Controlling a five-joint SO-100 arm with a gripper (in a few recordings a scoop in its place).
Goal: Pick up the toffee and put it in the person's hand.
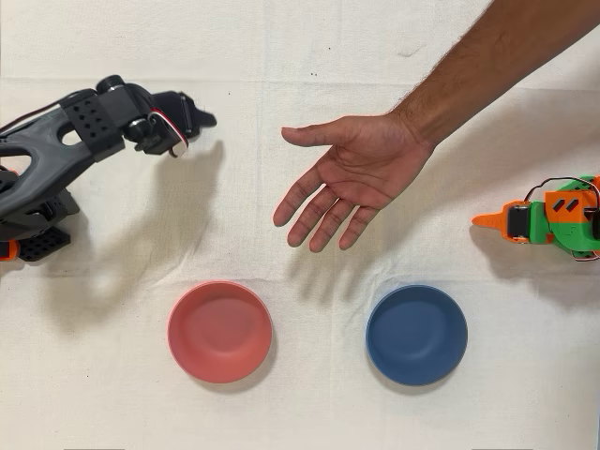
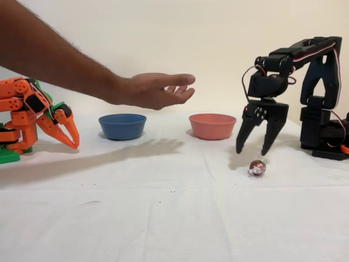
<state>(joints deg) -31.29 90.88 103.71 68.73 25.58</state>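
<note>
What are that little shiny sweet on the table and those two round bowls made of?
The small round dark red toffee looks foil-wrapped: it glints and is crinkled. The shallow pink bowl and the shallow blue bowl look like matte moulded plastic, though glazeless ceramic is possible: their surfaces are even in colour, smooth and without sharp highlights.

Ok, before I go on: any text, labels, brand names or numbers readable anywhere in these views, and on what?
None readable.
The toffee: shiny foil, no legible print.
The black gripper, pink bowl and blue bowl: no markings visible.
The idle orange arm: no label visible.
</note>
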